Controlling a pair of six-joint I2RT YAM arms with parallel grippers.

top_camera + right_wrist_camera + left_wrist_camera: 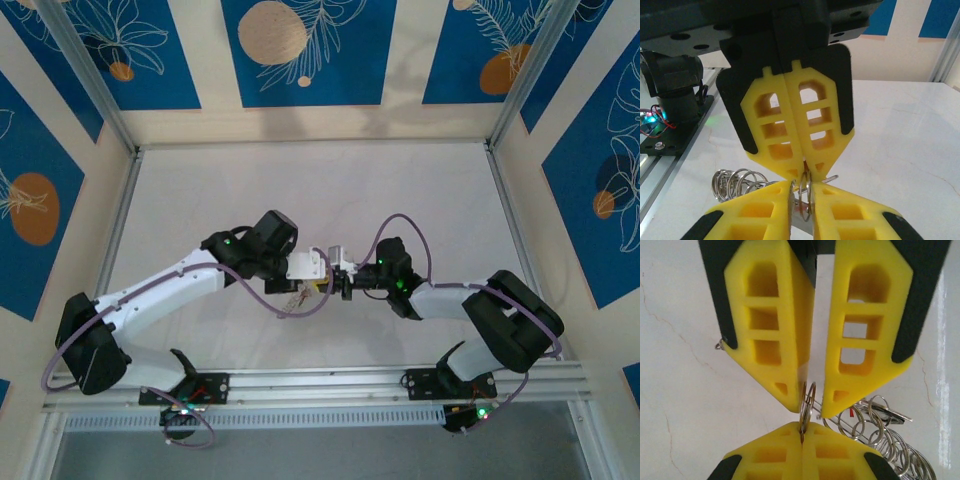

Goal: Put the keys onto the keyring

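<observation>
Above the table's middle my two grippers meet tip to tip. My left gripper (802, 432) is shut on the edge of a small metal ring (808, 399) that stands upright. That ring reaches into the narrow gap between the yellow fingers of my right gripper (802, 187), which stand slightly apart around it. A thin grey wire, the keyring (866, 416), runs from there to a bunch of metal rings (880, 432), also in the right wrist view (737, 182). Among the rings a red sliver (852, 411) shows, possibly a key head. A key with a silver blade also shows there.
White tabletop (320, 190) lies behind the arms, with a metal frame post (128, 150) at the back left. The aluminium base rail (330, 385) runs along the near edge. Purple cables (400, 225) loop off both arms.
</observation>
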